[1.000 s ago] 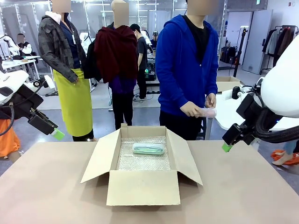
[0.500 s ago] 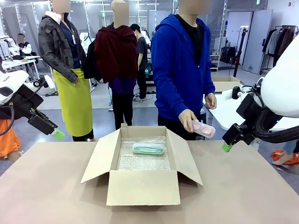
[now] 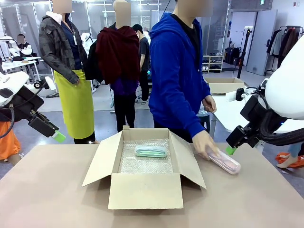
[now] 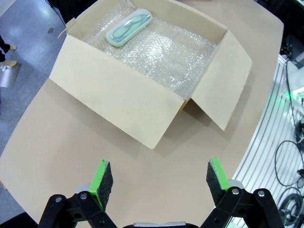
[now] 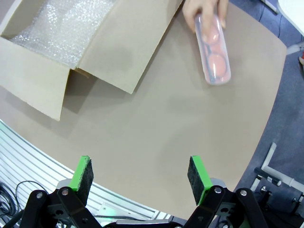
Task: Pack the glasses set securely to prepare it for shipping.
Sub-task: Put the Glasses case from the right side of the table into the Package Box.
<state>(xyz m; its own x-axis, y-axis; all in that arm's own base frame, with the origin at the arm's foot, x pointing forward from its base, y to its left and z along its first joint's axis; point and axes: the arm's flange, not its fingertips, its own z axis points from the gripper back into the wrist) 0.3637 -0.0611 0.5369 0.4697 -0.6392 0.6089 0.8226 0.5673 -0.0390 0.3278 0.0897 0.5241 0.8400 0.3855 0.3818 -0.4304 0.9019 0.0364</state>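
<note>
Pink case lowered, mint case in box

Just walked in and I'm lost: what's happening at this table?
A person's hand holds the pink glasses case down by the table, right of the open cardboard box. The mint-green case lies on bubble wrap inside the box. The robot's left hand and right hand hang open at the sides, holding nothing.

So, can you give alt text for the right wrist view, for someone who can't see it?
A person's hand holds a pink glasses case beside an open cardboard box lined with bubble wrap on a table. The open right pincer hangs above, empty.
</note>
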